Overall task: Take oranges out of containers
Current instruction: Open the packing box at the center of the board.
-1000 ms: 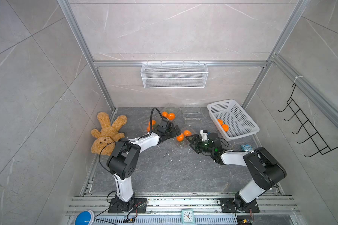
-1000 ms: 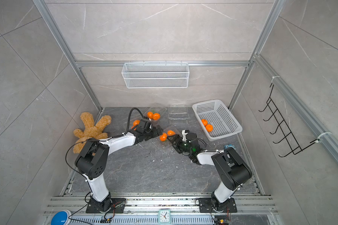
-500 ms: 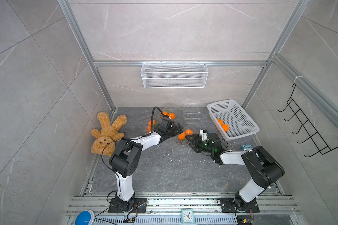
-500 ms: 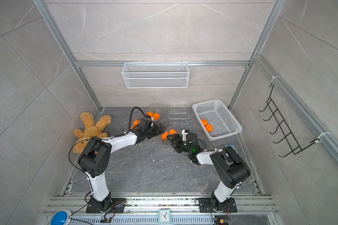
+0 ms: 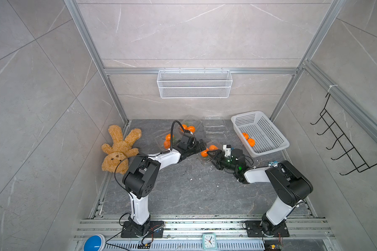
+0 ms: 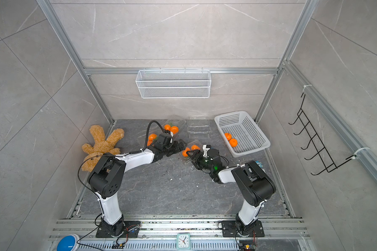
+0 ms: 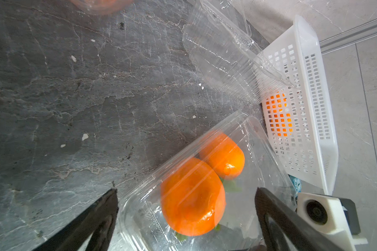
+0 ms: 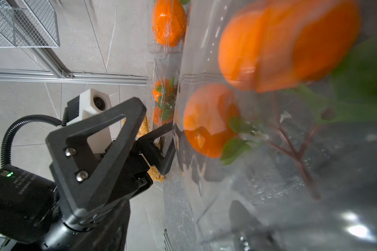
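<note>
Oranges (image 5: pixel 212 147) and containers (image 5: pixel 213 128) lie on dark stone surface (image 5: pixel 194 191) within grey-tiled walls (image 5: pixel 194 32).

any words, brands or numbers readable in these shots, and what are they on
"DAMIAO": upside down on the left arm's black wrist motor, right wrist view; the finer print beside it is too small to read.
Clock at the front rail: dial numerals too small to read.
No other text.
</note>
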Available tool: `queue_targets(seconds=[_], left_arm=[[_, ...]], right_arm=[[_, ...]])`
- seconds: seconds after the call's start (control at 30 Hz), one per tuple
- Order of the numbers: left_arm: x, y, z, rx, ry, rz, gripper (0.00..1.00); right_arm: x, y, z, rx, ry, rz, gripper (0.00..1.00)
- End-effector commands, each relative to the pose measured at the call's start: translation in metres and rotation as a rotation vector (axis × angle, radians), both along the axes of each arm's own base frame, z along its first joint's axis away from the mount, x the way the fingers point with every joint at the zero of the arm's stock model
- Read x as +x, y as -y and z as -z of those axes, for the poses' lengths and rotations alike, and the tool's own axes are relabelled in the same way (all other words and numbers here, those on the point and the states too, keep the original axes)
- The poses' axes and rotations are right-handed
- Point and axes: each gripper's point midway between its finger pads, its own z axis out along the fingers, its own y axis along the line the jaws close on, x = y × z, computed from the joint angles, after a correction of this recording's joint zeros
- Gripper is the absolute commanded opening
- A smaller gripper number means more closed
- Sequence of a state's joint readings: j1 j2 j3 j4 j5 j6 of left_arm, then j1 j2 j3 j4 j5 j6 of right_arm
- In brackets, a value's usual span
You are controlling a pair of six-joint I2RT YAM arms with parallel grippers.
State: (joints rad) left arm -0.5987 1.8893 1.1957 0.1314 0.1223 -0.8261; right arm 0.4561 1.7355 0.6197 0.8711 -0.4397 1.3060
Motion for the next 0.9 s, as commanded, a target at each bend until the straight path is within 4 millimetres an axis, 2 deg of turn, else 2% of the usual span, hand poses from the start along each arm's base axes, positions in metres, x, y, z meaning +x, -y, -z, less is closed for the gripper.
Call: queue_targets(seconds=[0.0, 0.27, 0.57, 0.87], left_arm=[[-0.01, 0.016, -0.011, -0.064, 0.001, 0.033, 1.0], [-0.02, 0.016, -0.013, -0.104, -0.019, 0.023, 1.0], [-0.047, -0.018, -0.026, -0.152, -0.007, -0.074, 1.0], [-0.072, -0.047, -0.002, -0.232, -0.044, -0.193, 0.96]], right_arm=[[0.004, -0.003, -0.004, 0.013, 0.04, 0.008, 0.7], [-0.001, 0.0, 0.007, 0.04, 0.004, 0.023, 0.49], [-0.003, 0.011, 0.015, 0.014, -0.047, 0.084, 0.36], [-0.003, 0.01, 0.018, -0.045, -0.077, 0.065, 0.27]])
